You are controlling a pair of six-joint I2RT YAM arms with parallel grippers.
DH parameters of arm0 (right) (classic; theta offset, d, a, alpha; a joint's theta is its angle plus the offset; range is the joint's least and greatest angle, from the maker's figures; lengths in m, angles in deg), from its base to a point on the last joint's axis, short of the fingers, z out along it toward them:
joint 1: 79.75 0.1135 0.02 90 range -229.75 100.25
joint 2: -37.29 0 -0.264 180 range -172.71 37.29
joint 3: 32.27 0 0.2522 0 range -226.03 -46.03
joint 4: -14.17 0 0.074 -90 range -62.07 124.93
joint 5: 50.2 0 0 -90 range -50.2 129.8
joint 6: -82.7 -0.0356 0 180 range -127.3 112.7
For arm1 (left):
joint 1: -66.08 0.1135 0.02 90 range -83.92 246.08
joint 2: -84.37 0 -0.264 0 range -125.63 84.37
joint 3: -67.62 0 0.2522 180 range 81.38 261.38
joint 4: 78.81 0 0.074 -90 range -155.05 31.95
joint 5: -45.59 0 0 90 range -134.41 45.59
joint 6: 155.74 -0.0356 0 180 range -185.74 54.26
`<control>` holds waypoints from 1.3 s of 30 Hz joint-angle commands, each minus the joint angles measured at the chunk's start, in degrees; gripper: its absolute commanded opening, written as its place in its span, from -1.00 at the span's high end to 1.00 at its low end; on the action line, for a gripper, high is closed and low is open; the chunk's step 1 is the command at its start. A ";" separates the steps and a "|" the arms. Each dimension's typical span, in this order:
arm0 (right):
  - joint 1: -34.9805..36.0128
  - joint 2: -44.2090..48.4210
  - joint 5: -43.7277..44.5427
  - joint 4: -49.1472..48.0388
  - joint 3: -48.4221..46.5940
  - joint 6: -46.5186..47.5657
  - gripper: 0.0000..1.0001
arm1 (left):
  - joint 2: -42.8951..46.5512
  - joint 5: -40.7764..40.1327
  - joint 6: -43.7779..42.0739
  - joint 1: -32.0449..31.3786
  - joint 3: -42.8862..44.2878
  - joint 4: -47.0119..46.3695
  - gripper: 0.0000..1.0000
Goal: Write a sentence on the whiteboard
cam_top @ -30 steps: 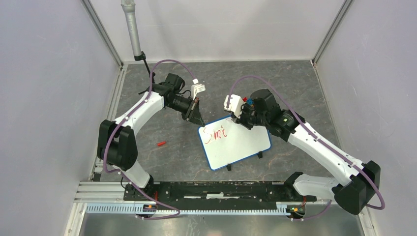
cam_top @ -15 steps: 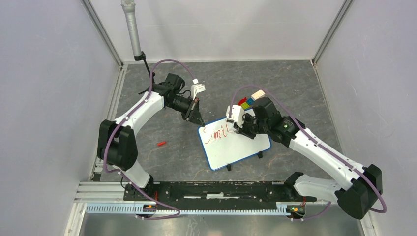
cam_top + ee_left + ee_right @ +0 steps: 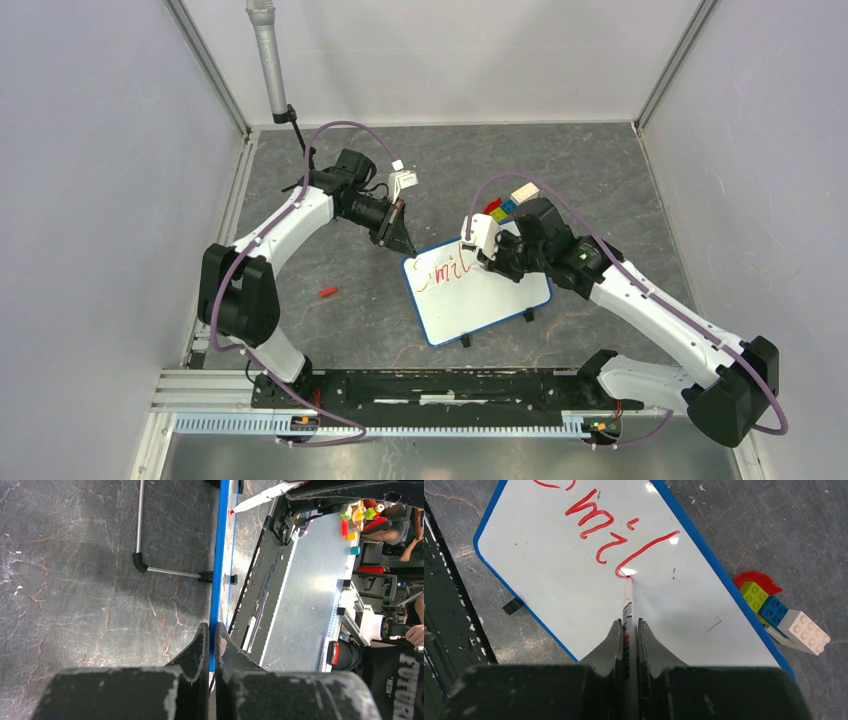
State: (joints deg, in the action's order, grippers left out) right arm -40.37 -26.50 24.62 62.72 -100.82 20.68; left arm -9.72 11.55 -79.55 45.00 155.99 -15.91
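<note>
Top external view: a small blue-rimmed whiteboard (image 3: 490, 300) stands on thin silver metal legs at the middle of a dark grey bench (image 3: 600, 170), tilted between two robot arms. The left tool (image 3: 405, 245) meets the board's far left corner, and the right tool (image 3: 495, 256) hangs over its far edge. Red handwritten lettering (image 3: 443, 270) reading "Smil" slants across the upper left of the board. A small red item (image 3: 327, 293) lies on the bench well left of the board.

Left wrist view: the left tool (image 3: 211, 630) is closed, its two black fingers pinching the whiteboard's blue rim (image 3: 218, 555), seen edge-on.

Right wrist view: the right tool (image 3: 629, 627) is closed tight on a white marker (image 3: 628, 602), which points away from the camera. Its red tip touches the whiteboard (image 3: 574, 605) at the lower end of the letter "l" in the lettering (image 3: 614, 535). Stacked toy bricks (image 3: 774, 612), red, green, blue and white, sit on the bench just beside the board's rim.
</note>
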 commanded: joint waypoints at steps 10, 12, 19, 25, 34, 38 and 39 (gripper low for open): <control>-0.34 -0.03 9.41 -0.95 -2.56 3.27 1.00 | 0.05 -0.35 -1.32 -0.10 0.36 -0.28 0.95; -0.60 -0.02 10.13 -1.03 -3.08 3.47 1.00 | 0.03 -0.25 -1.32 -0.08 0.37 -0.28 0.95; -0.97 -1.06 10.17 -2.60 -5.21 3.04 1.00 | -0.02 -0.25 -1.48 -0.05 0.46 -0.27 0.95; -0.95 -2.27 5.53 -2.64 -5.82 2.15 1.00 | -0.14 -0.24 -1.53 -0.10 0.45 -0.28 0.95; -0.88 -2.46 1.58 -2.02 -2.64 2.03 1.00 | 0.00 -0.33 -1.58 -0.10 0.27 -0.28 0.95; -0.88 -1.52 1.75 -1.40 -0.90 2.24 1.00 | -0.08 -0.48 -1.62 -0.10 0.28 -0.28 0.95; -0.84 -1.34 1.77 -1.20 -0.57 2.25 1.00 | -0.19 -0.51 -1.60 -0.10 0.29 -0.26 0.95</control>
State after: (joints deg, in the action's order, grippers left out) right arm -41.03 -28.40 26.57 61.76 -103.42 22.76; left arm -9.76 11.20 -79.55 45.00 155.99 -15.86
